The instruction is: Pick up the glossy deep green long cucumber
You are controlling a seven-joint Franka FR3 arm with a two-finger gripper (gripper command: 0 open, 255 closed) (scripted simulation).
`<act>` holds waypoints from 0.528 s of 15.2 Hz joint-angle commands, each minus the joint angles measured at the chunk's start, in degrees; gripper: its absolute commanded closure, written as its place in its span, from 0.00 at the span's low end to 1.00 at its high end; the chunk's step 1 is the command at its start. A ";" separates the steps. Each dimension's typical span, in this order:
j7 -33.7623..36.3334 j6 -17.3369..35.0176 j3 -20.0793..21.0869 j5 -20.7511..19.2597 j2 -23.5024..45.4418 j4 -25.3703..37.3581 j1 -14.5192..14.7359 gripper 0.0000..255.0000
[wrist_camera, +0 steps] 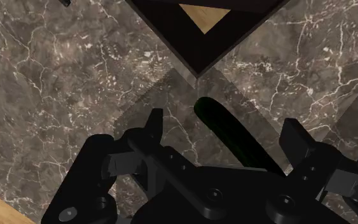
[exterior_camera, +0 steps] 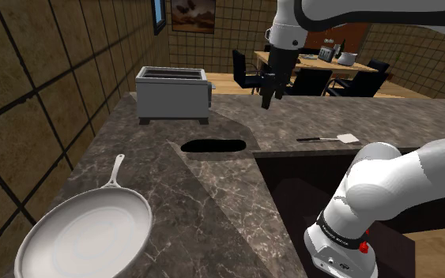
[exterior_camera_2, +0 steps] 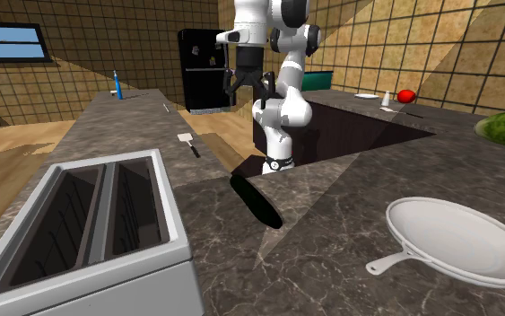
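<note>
Dark marbled countertop (exterior_camera: 213, 193), grey toaster (exterior_camera: 173, 95), white frying pan (exterior_camera: 86, 237), dark green cucumber (exterior_camera: 213, 145), small spatula (exterior_camera: 329, 140) lying on it

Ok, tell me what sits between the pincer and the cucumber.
Nothing. In the shoulder view the open pincer hangs above the dark green cucumber lying on the counter, with only air between them.

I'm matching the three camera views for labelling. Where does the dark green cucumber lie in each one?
Shoulder view: the cucumber lies mid-picture on the marble counter, below the toaster.
Second exterior view: mid-picture, between toaster and frying pan.
Wrist view: between the open end effector fingers, not held.
Shared landmark: the counter's dark cut-out corner, close to one cucumber end.
</note>
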 commanded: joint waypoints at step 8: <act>-11.61 16.16 -2.83 0.11 8.81 -4.57 4.65 0.00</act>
